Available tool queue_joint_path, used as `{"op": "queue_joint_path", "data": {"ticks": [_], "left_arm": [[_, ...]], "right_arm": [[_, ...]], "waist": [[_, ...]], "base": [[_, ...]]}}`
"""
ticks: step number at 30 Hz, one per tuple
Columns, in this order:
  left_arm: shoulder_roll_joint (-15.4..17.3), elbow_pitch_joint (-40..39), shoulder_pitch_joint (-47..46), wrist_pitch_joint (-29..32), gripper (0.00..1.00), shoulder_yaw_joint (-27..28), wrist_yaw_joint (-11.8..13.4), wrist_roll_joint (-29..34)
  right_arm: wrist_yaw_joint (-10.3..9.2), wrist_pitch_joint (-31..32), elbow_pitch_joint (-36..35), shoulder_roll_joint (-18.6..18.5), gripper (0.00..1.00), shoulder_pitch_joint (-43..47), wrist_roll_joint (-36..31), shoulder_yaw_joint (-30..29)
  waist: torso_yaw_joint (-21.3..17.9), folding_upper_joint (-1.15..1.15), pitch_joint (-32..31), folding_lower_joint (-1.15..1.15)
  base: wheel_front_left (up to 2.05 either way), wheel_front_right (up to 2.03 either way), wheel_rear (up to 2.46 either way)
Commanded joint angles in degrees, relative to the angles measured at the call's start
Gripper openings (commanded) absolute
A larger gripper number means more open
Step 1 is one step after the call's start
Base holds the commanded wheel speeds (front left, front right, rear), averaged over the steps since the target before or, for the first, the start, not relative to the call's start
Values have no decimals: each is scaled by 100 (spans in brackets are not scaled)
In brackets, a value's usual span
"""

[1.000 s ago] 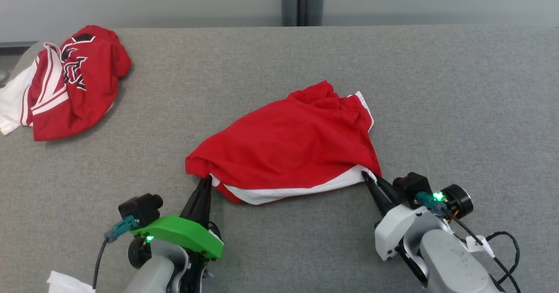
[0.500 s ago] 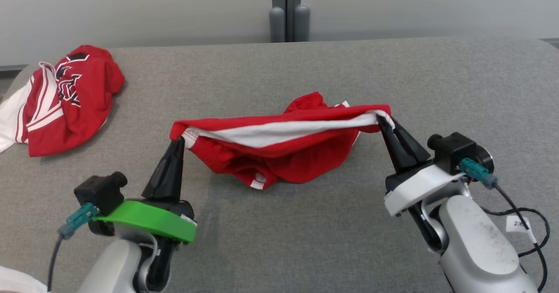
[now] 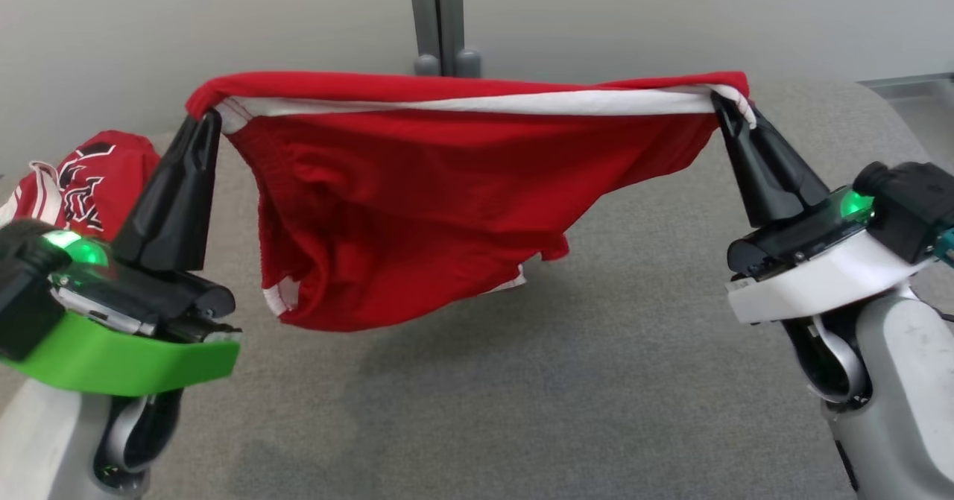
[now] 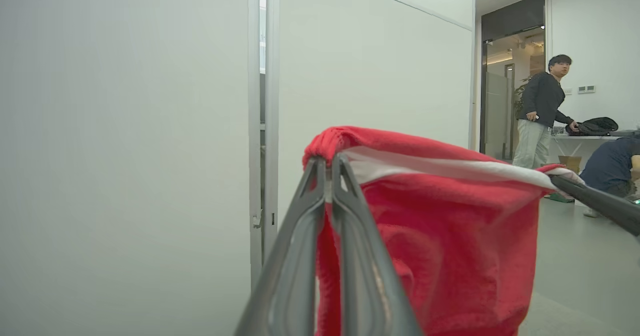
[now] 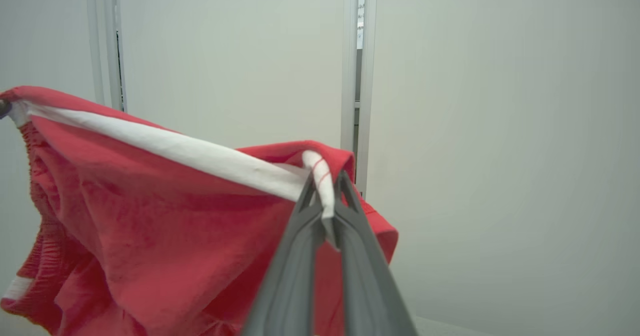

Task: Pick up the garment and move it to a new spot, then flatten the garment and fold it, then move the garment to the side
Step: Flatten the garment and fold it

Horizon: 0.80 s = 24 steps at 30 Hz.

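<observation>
The garment [image 3: 417,194] is a red pair of shorts with a white stripe, hanging in the air above the grey table [image 3: 596,381], stretched between both grippers. My left gripper [image 3: 209,116] is shut on its left upper corner. At the other end my right gripper [image 3: 719,101] is shut on the right upper corner. In the left wrist view the left gripper [image 4: 329,161] pinches the red hem of the garment [image 4: 450,236]. The right wrist view shows the right gripper [image 5: 325,182] clamped on the white edge of the garment [image 5: 165,226]. The cloth's lower edge hangs well clear of the table.
A second red and white garment [image 3: 82,187] lies crumpled at the table's far left, partly behind my left gripper. A pale wall with a grey post [image 3: 438,16] stands behind the table. In the left wrist view a person [image 4: 540,110] stands at a far doorway.
Both grippers have risen with the garment, lifting it off the table and pulling it taut between them. The head camera has tilted up, shifting the whole picture.
</observation>
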Motion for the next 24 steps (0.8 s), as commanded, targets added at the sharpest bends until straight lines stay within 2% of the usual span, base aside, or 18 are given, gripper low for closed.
{"op": "queue_joint_path", "data": {"ticks": [1,5,10,16,24], "left_arm": [[84,-152,-117,74,0,55,37,-11],[271,-423,-329,393,0,110,49,-95],[307,-268,-867,667,0,2,31,-160],[137,352,-2122,806,0,-262,11,-193],[-89,1633,-4074,418,0,-681,10,-156]], "right_arm": [[-7,155,-215,-37,0,113,57,-70],[-7,607,-735,-5,0,130,249,-242],[-7,923,-734,33,0,-220,284,-271],[-7,904,134,26,0,-1500,222,-142],[-7,93,1781,374,0,-3504,-237,-304]], "waist": [[-128,0,-42,0],[-206,0,98,0],[-270,0,520,0],[-337,0,1212,0],[-424,0,1971,0]], "base": [[0,0,0],[0,0,0],[0,0,0],[0,0,0],[0,0,0]]}}
